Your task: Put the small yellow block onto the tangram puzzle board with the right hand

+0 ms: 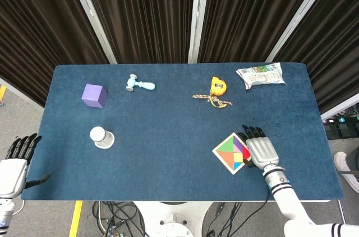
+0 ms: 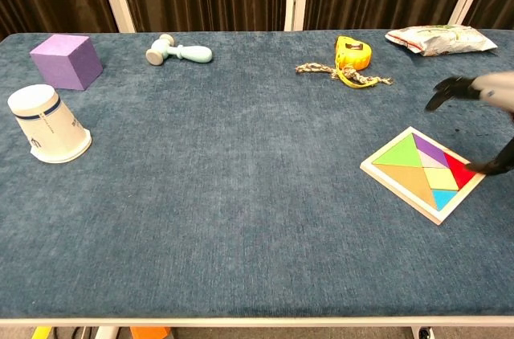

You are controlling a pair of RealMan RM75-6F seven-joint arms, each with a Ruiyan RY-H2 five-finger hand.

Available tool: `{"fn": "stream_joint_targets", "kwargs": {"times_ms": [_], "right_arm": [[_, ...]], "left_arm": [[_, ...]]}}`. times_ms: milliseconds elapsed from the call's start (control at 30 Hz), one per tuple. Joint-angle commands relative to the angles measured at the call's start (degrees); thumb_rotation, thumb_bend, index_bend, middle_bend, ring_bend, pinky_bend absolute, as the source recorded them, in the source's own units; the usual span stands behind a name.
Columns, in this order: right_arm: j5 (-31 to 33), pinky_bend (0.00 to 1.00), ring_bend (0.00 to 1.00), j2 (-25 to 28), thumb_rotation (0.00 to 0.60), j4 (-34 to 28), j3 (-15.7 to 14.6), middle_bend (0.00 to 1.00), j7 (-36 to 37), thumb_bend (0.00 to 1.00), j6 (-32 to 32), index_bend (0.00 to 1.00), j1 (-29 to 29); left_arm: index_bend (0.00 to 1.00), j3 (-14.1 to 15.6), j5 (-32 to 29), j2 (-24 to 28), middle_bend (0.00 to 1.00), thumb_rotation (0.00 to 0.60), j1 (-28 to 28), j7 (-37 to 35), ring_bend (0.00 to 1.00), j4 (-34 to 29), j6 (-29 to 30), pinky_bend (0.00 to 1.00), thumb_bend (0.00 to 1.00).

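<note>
The tangram puzzle board (image 2: 404, 176) (image 1: 226, 153) lies flat near the table's front right. The small yellow block (image 2: 439, 179) sits flush in it among the coloured pieces, with nothing touching it. My right hand (image 1: 261, 150) (image 2: 490, 88) hovers just right of the board, fingers spread and holding nothing. In the chest view its fingertips (image 2: 443, 91) point left above the board's far corner and its thumb (image 2: 496, 165) hangs beside the red piece. My left hand (image 1: 15, 163) hangs off the table's left edge, fingers apart, holding nothing.
A paper cup (image 2: 44, 126) stands upside down at the left, with a purple cube (image 2: 66, 59) behind it. A pale blue toy hammer (image 2: 178, 51), a yellow tape measure (image 2: 352, 53) and a snack bag (image 2: 440, 38) line the far side.
</note>
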Motion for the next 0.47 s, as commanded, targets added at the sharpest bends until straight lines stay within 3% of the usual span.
{"fn": "stream_joint_targets", "kwargs": {"times_ms": [33, 200, 300, 467], "right_arm": [[-11.71, 0.0, 0.0, 5.87, 0.6, -1.08, -2.68, 0.0, 7.83, 0.17, 7.46, 0.05, -6.4], [-29.61, 0.0, 0.0, 8.59, 0.6, 9.01, -7.34, 0.0, 25.08, 0.16, 21.18, 0.0, -17.07], [-32.72, 0.0, 0.0, 6.79, 0.6, 15.96, -8.08, 0.0, 28.51, 0.17, 28.11, 0.0, -22.39], [-34.41, 0.0, 0.0, 3.91, 0.6, 21.31, -7.76, 0.0, 30.61, 0.19, 33.32, 0.0, -27.44]], "left_arm": [[0.06, -0.17, 0.1, 0.15, 0.04, 0.6, 0.01, 0.54, 0.0, -0.59, 0.37, 0.05, 0.0], [0.06, -0.65, 0.29, 0.91, 0.04, 0.6, -0.03, 2.15, 0.0, -2.47, 1.17, 0.05, 0.0], [0.06, -0.86, 0.56, 1.57, 0.04, 0.6, -0.17, 3.36, 0.0, -3.83, 1.47, 0.05, 0.0], [0.06, -1.07, 0.82, 2.51, 0.04, 0.6, -0.38, 5.29, 0.0, -5.94, 1.61, 0.05, 0.0]]}}
